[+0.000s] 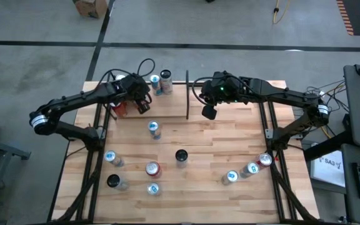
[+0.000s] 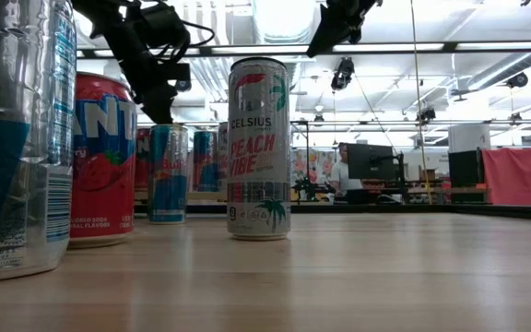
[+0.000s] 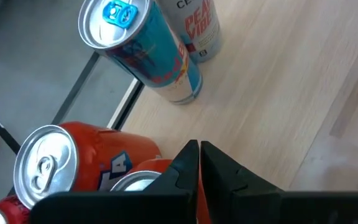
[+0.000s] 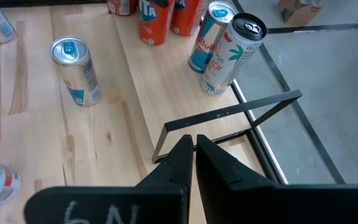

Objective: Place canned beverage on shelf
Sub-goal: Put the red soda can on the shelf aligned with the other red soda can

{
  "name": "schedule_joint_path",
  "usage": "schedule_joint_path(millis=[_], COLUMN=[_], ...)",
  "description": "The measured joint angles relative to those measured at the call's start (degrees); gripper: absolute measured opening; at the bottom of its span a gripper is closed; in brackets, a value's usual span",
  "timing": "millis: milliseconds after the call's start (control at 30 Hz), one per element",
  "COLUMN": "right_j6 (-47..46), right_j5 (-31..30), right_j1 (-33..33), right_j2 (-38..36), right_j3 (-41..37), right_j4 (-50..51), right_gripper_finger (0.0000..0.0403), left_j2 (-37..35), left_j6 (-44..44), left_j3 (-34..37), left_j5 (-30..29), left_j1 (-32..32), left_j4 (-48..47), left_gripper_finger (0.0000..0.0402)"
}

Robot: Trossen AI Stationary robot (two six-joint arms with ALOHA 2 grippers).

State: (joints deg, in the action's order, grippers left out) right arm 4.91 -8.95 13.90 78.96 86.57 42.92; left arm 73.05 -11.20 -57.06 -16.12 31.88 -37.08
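High view. The left hand (image 1: 144, 102), fingers closed on nothing, hovers over the far left of the bench (image 1: 230, 144), just beside the orange cans (image 1: 121, 107) and near the two tall cans (image 1: 161, 82) standing at the far edge. The right hand (image 1: 209, 112), likewise closed and empty, hangs just right of the thin black divider bar (image 1: 187, 94). The shelf (image 1: 170, 103) is the narrow bay between the bench's left frame and that bar; the left hand is over it, the right hand just outside it. The loose cans stand upright across the near half of the bench; the closest, a blue-topped can (image 1: 154, 129), lies toward the near edge from the left hand and nearer to it than to the right hand.

Low view. A tall white can (image 2: 258, 148) stands upright mid-bench, its long axis vertical; a red can (image 2: 102, 159) stands at left. Both arms enter from above.

Left wrist view. The closed fingers (image 3: 185, 165) point down past an orange can (image 3: 73, 165) toward a blue can (image 3: 143, 46) on the shelf floor.

Right wrist view. The closed fingers (image 4: 182, 162) sit above the black frame bar (image 4: 229, 115); a blue-topped can (image 4: 74, 70) stands apart on open planks. In judgement, the left arm is better placed to fetch it, and must open first.
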Motion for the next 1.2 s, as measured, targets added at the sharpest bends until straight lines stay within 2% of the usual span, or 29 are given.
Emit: schedule_joint_path(millis=[133,300,467,633,933,1200], right_j6=[0.0,-0.3,0.2,0.9,1.7,1.7], right_j5=[0.0,0.0,0.0,0.0,0.1,0.1], right_j1=[0.0,0.0,0.0,0.0,0.0,0.0], right_j2=[0.0,0.0,0.0,0.0,0.0,0.0], right_j3=[-0.1,-0.2,-0.2,-0.2,-1.0,-2.0], right_j4=[0.0,0.0,0.0,0.1,0.1,0.3], right_gripper_finger=[0.0009,0.0009,0.0009,0.0009,0.0009,0.0009], left_j2=[-1.3,-4.9,-7.8,-7.7,-2.8,-0.6], left_j6=[-0.3,-3.0,-13.8,-15.6,-10.4,-8.2], left_j3=[-0.1,-2.9,-4.6,-3.8,-3.8,-3.8], left_j5=[0.0,0.5,7.9,11.3,10.3,3.1], left_j1=[0.0,0.0,0.1,0.2,0.2,0.3], left_j4=[-0.6,-7.2,-19.0,-19.7,-15.8,-15.6], left_gripper_finger=[0.0000,0.0000,0.0000,0.0000,0.0000,0.0000])
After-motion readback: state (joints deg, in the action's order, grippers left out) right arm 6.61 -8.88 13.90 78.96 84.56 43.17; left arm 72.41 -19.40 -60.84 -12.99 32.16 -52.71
